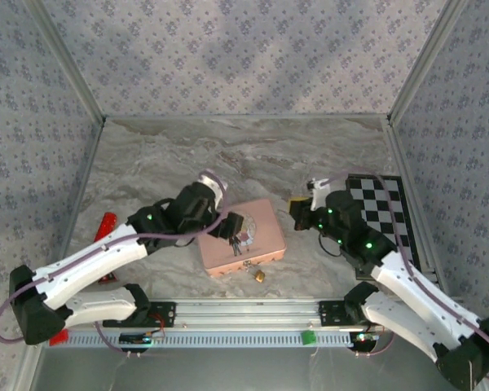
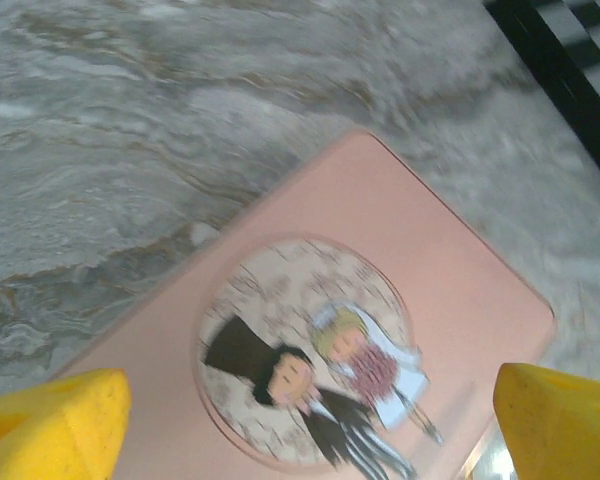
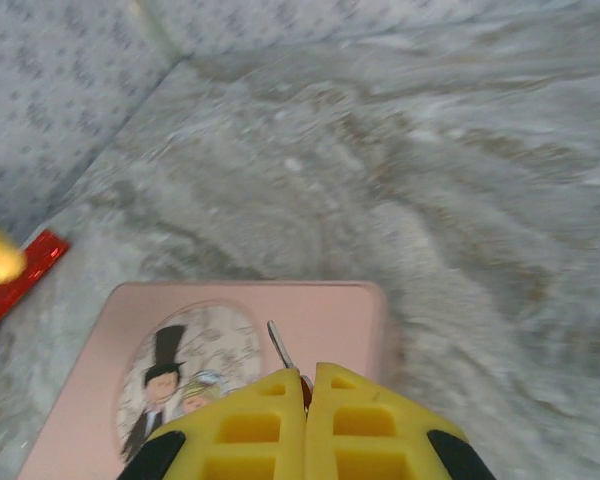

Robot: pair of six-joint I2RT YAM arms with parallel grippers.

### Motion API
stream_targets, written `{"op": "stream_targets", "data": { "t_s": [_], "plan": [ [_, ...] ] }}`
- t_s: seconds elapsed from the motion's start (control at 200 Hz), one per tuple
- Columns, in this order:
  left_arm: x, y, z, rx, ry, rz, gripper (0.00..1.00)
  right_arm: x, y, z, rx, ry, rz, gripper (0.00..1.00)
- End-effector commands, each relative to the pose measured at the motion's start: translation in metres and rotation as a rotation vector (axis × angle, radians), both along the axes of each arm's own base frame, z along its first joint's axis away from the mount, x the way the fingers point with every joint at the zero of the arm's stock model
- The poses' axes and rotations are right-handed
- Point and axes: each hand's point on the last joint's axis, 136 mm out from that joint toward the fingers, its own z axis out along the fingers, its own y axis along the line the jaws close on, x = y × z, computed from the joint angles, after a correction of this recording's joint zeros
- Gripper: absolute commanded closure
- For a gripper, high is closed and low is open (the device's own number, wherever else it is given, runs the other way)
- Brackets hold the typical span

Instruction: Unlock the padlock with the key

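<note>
The right end effector [image 3: 305, 405] is pinched shut on the tiny slim metal key [image 3: 278, 346], its shaft jutting forward over the pink rectangular tin [image 1: 261, 224]. The small brass-gold padlock [image 1: 261, 276] sits at the tin's near edge, towards the arm bases. The left end effector [image 2: 310, 420], spread wide above the lid, seems nearer it.

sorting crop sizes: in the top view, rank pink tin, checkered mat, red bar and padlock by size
1. pink tin and checkered mat: look alike, mat partly covered, so not ranked
2. red bar, partly covered
3. padlock, clearly smallest
</note>
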Motion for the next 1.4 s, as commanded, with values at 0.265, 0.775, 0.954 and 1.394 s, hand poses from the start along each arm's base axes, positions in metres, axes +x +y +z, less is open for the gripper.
{"op": "stream_targets", "data": {
  "t_s": [0.265,0.775,0.954,1.394],
  "plan": [
    [-0.059,0.016,-0.067,0.608,-0.054,-0.174,0.0,0.005,-0.039,-0.009,0.006,0.001,-0.162,1.0],
    [-0.051,-0.004,-0.126,0.68,0.047,-0.239,0.1,0.003,-0.035,-0.011,0.045,0.014,-0.15,1.0],
    [-0.023,-0.005,-0.129,0.639,0.058,-0.19,0.13,0.003,-0.035,-0.013,0.053,0.02,-0.151,1.0],
    [0.11,0.041,-0.126,0.727,-0.059,0.071,0.17,0.007,-0.032,-0.013,0.065,0.031,-0.153,1.0]
  ]
}}
